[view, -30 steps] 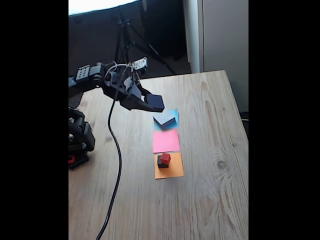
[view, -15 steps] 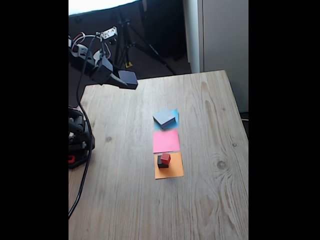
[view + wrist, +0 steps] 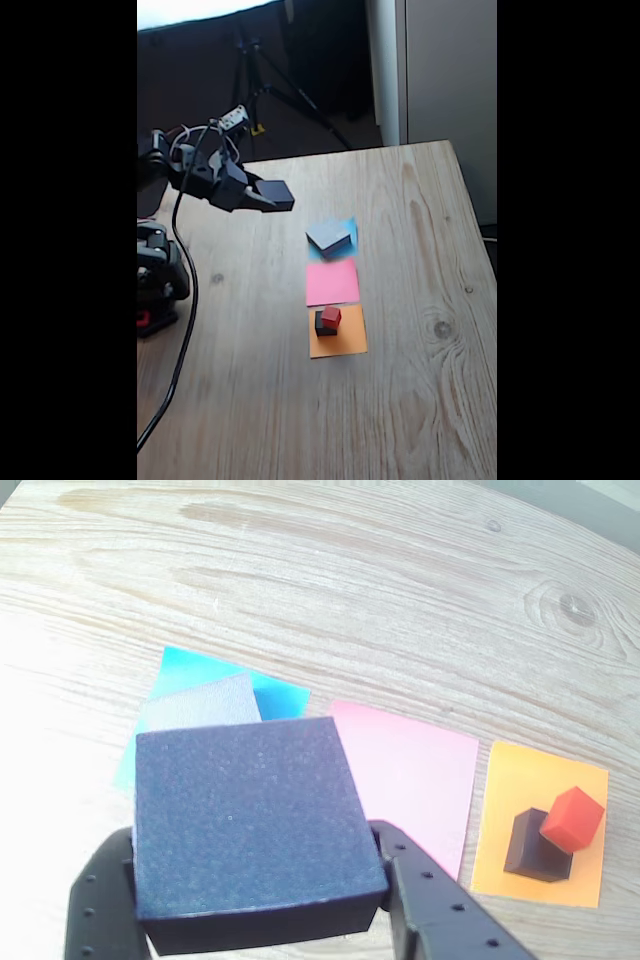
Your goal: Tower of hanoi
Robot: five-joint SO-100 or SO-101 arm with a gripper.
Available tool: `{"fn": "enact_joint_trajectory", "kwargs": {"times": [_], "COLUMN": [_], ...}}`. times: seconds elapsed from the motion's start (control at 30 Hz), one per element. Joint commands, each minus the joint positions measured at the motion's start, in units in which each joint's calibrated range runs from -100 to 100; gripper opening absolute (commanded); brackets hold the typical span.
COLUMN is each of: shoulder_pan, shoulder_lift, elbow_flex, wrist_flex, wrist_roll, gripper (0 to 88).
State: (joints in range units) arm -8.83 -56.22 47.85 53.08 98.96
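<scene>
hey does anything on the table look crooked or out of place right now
Slightly. The grey block sits skewed on the blue paper square, its corners turned off the paper's edges. On the orange paper square, the red cube perches off-centre on the small dark block. The gripper holds the black block in the air.

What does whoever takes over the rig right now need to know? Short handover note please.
Gripper: shut on the black block, held in the air over the table, left of the papers in the fixed view.
Grey block: flat on the blue paper.
Pink paper: nothing on it.
Orange paper: small dark grey block with the red cube on top.
Done: black block lifted off.
Left: set the black block down, then carry on restacking.
</scene>
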Motion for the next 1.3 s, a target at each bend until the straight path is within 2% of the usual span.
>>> {"fn": "enact_joint_trajectory", "kwargs": {"times": [0.0, 0.3, 0.5, 0.73, 1.0, 1.27], "shoulder_pan": [-1.08, -4.92, -6.09, -7.01, -7.93, -8.60], "shoulder_lift": [2.93, 13.98, 23.37, 34.65, 43.58, 47.36], "elbow_flex": [5.51, 19.42, 25.97, 26.97, 26.97, 26.97], "wrist_flex": [-14.27, -46.65, -63.40, -77.81, -86.39, -88.90], "wrist_roll": [1.04, 1.04, 1.04, 1.04, 1.04, 1.04], "gripper": [17.3, 17.8, 18.0, 18.0, 18.1, 18.3]}}
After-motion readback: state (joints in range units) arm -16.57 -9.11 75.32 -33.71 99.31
